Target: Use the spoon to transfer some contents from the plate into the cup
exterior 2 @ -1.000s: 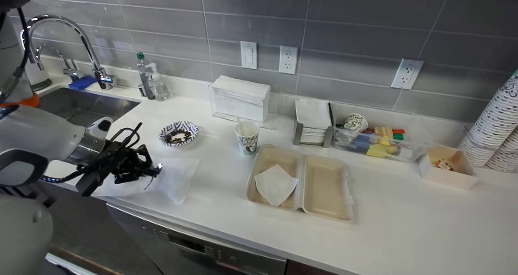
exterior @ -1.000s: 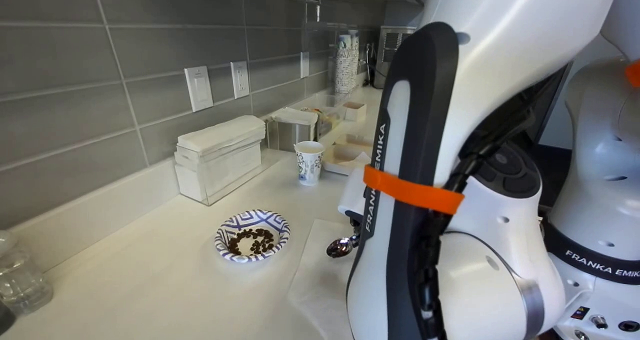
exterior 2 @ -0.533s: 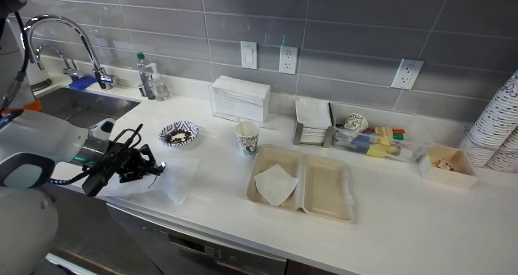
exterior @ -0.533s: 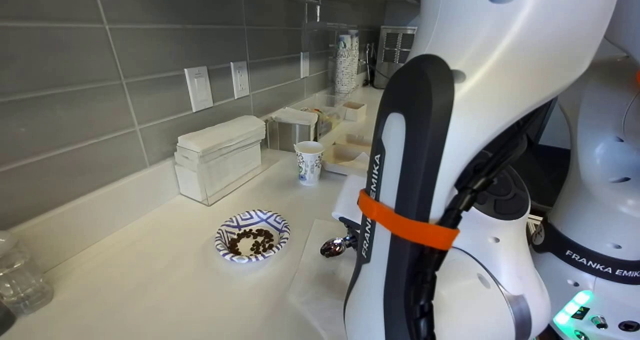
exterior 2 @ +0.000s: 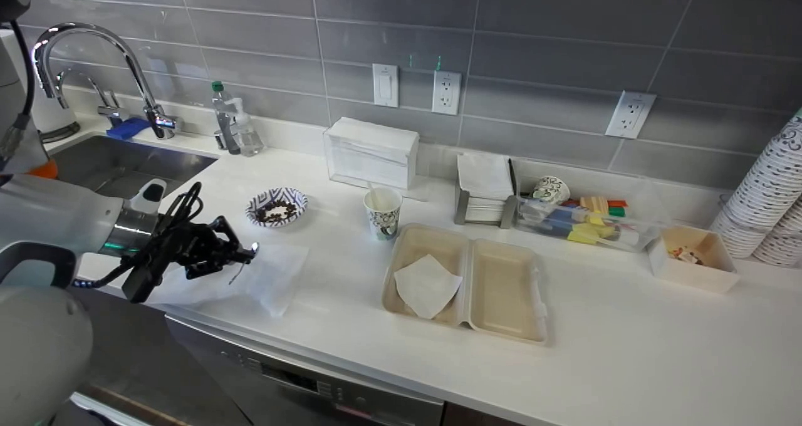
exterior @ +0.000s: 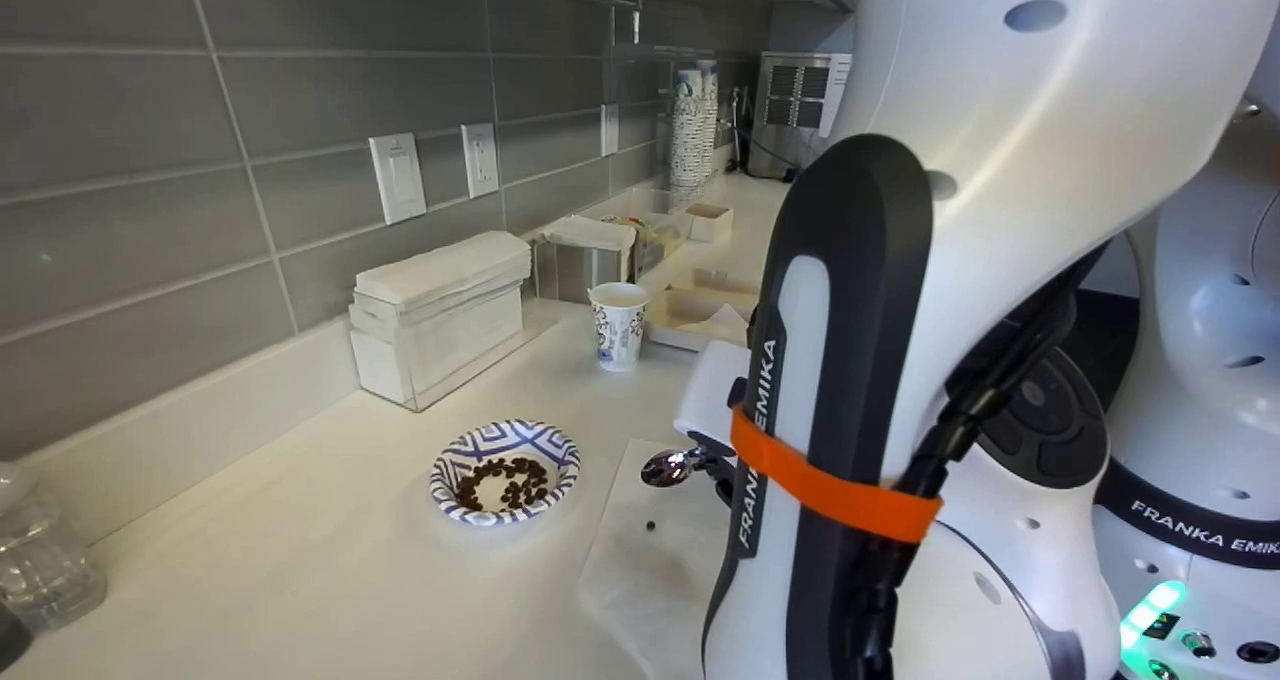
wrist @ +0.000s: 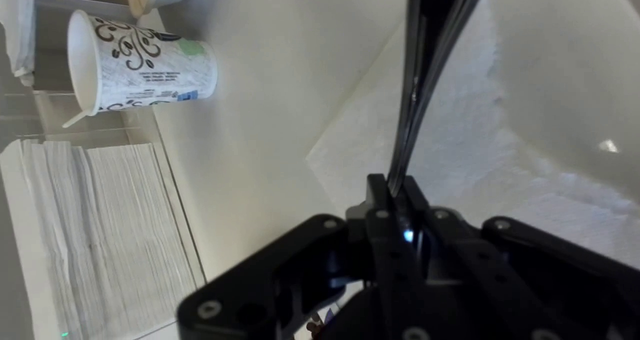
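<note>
Spoon (exterior: 670, 467) secured: my jaws pinch it. Transfer from plate (exterior: 463, 447) to cup (exterior: 619, 332), both apart from them, appears outstanding.

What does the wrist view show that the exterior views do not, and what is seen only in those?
Only the wrist view shows clearly the fingertips of the pincer closed on the spoon's handle.

Only the exterior views: in both, a wall outlet and a tall stack of cups; in an exterior view, a stray dark bit against the white sheet.

Shared by all: the cup, the napkin block, that sheet, and brown bits, just glimpsed in the wrist view.
</note>
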{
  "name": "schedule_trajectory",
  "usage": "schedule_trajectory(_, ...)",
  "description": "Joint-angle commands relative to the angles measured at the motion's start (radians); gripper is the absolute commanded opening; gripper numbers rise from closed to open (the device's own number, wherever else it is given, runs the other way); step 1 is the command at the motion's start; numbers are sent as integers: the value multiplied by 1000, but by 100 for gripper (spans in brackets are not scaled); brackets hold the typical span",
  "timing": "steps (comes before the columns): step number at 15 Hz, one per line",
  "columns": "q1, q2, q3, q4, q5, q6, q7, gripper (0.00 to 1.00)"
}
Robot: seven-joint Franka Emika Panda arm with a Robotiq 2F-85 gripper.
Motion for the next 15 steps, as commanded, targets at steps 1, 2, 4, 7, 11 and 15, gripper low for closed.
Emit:
schedule_trajectory(1, 32, 43, -20, 9, 43, 78, 10, 2)
schedule_trajectory(2, 34, 51, -22, 11, 48, 94, 10, 2)
schedule_trajectory(4, 35, 63, -21, 14, 61, 115, 8, 2)
schedule_trajectory(7, 89, 54, -74, 10, 87, 85, -1, 2)
schedule_trajectory(11, 120, 46, -108, 7, 78, 96, -7, 2)
schedule_trajectory(15, 271, 66, -242, 10, 90, 96, -11, 2)
